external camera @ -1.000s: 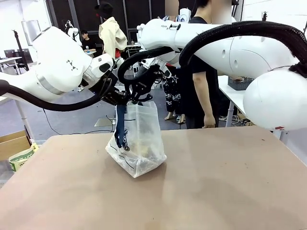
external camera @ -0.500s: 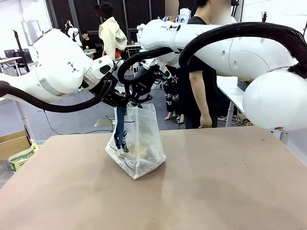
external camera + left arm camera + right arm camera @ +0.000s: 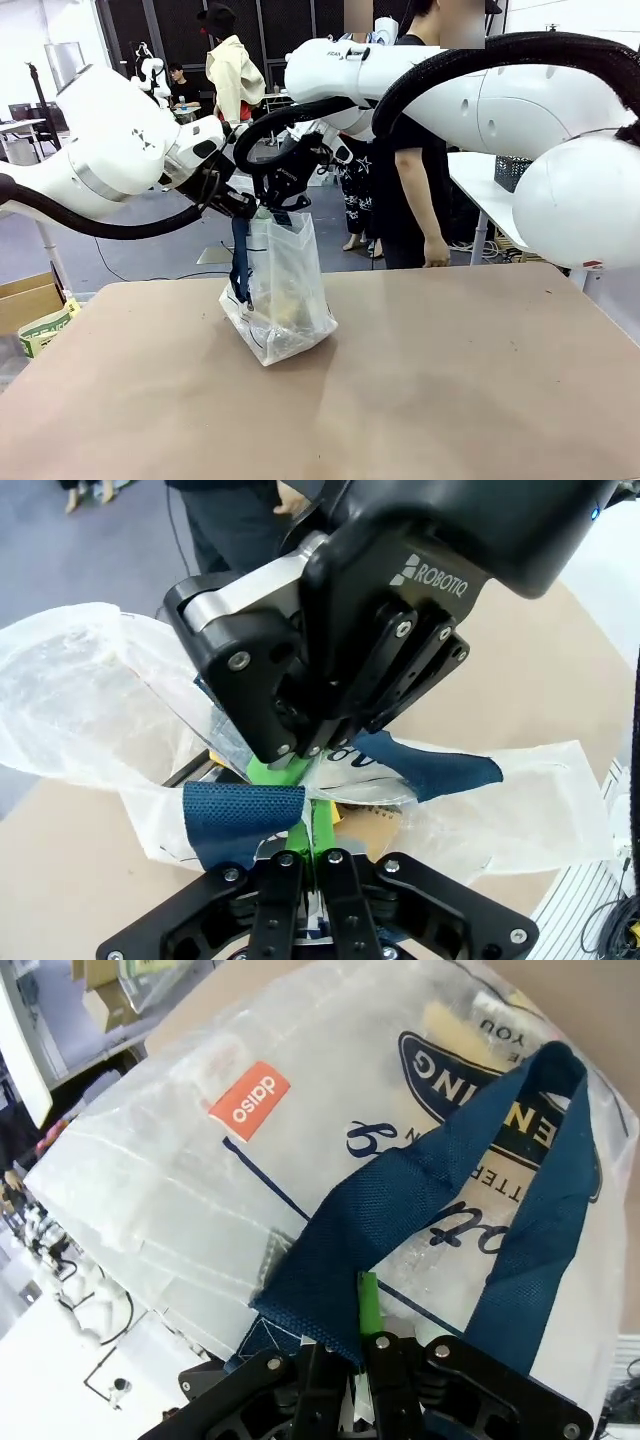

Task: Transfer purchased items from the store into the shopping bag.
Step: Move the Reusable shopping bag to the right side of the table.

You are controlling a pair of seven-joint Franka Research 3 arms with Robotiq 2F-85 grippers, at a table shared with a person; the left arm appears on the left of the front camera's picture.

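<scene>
The shopping bag (image 3: 281,300), clear plastic with navy straps, stands tilted with its bottom on the tan table (image 3: 450,380). Both grippers meet at its top. My left gripper (image 3: 243,207) is shut on one navy strap (image 3: 243,818), its green pads (image 3: 298,837) pressed together. My right gripper (image 3: 283,200) is shut on the other strap (image 3: 400,1215), above the round blue logo (image 3: 470,1075). Purchased items lie inside the bag: a tan cardboard packet (image 3: 376,830) and a yellowish lump (image 3: 448,1022). The store is out of view.
A person (image 3: 412,150) stands at the far side of the table, arm hanging down. Cardboard boxes (image 3: 30,305) sit on the floor at the left. A white side table (image 3: 480,195) with a dark bin stands at the back right.
Both grippers have shifted a little left together, drawing the bag's top taller and narrower and sliding the bag slightly left.
</scene>
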